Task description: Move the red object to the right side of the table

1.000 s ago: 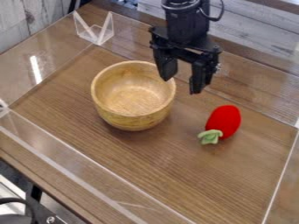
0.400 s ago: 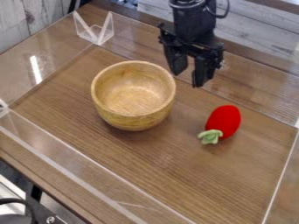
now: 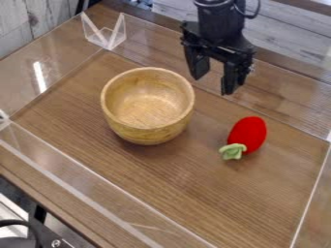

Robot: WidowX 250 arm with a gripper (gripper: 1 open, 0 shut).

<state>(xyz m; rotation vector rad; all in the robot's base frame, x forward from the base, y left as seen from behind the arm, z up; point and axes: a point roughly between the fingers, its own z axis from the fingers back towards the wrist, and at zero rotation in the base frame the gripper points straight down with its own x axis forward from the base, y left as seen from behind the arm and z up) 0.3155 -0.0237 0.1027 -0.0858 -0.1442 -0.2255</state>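
— Since a moment ago, the end effector (image 3: 216, 75) has drifted toward the far right of the surface (image 3: 155, 184), away from the bowl's rim. Did you catch that?

— Yes. It was hanging just over the bowl's (image 3: 147, 105) back edge before; now it sits beyond and to the right of it, clear of the rim. Nothing else has shifted.

— How do its fingers stand?

— Spread apart, pointing straight down, with nothing between them. Two dark prongs hang in the air above the wood.

— And the bowl itself, anything in it?

— It's a round tan wooden bowl, upright, left of centre. I can see straight down to its pale bottom, which is bare wood.

— Where's the red object (image 3: 247, 134)?

— Lying on the surface to the right of the bowl, apart from it, nearer to us than the end effector. It is a small matte strawberry-like thing, and its light green leafy end (image 3: 231, 151) points toward the front left.

— Is the arm touching it?

— No, the fingers are well behind it, toward the far side. The red object lies on its own.

— What about the edges?

— Clear acrylic walls (image 3: 52, 155) run round the dark wood-grain top, and a small clear bracket (image 3: 103, 31) stands at the far left corner.
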